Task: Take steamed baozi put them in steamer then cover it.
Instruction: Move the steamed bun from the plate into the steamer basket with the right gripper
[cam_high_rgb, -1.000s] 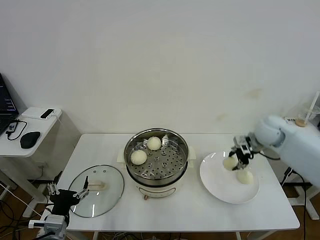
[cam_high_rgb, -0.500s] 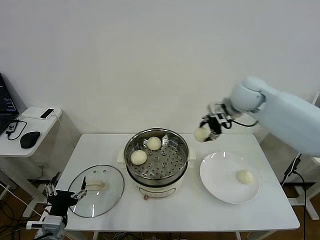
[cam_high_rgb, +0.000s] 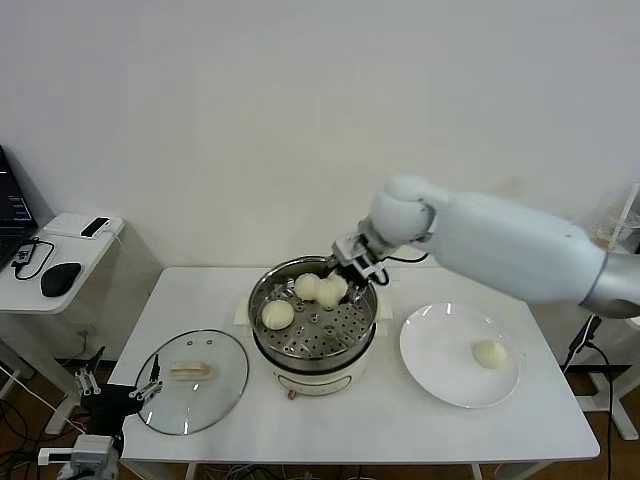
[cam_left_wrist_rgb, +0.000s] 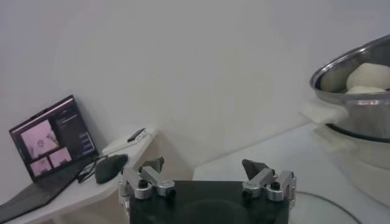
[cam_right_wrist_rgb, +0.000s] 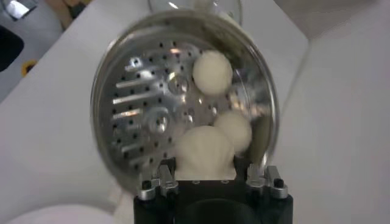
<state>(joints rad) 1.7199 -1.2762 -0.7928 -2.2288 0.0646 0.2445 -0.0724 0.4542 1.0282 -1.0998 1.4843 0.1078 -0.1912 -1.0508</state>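
Observation:
The steel steamer (cam_high_rgb: 357, 335) stands mid-table with two baozi on its perforated tray, one at the back (cam_high_rgb: 306, 287) and one at the left (cam_high_rgb: 277, 314). My right gripper (cam_high_rgb: 338, 282) hangs over the tray's back part, shut on a third baozi (cam_high_rgb: 333, 290). In the right wrist view that bun (cam_right_wrist_rgb: 204, 152) fills the space between the fingers of the right gripper (cam_right_wrist_rgb: 210, 173), above the tray with the other two (cam_right_wrist_rgb: 212, 71) (cam_right_wrist_rgb: 234, 129). One more baozi (cam_high_rgb: 489, 353) lies on the white plate (cam_high_rgb: 430, 325). The glass cover (cam_high_rgb: 192, 380) lies flat left of the steamer. My left gripper (cam_high_rgb: 115, 388) (cam_left_wrist_rgb: 203, 165) waits open at the table's front left corner.
A side table at the far left carries a laptop (cam_left_wrist_rgb: 49, 137), a mouse (cam_high_rgb: 60, 279) and a phone (cam_high_rgb: 94, 227). The steamer's rim (cam_left_wrist_rgb: 356, 61) shows in the left wrist view. The wall runs close behind the table.
My right gripper has lifted a baozi off the plate and carried it left, over the steamer's tray. The left gripper has drifted slightly to the left.

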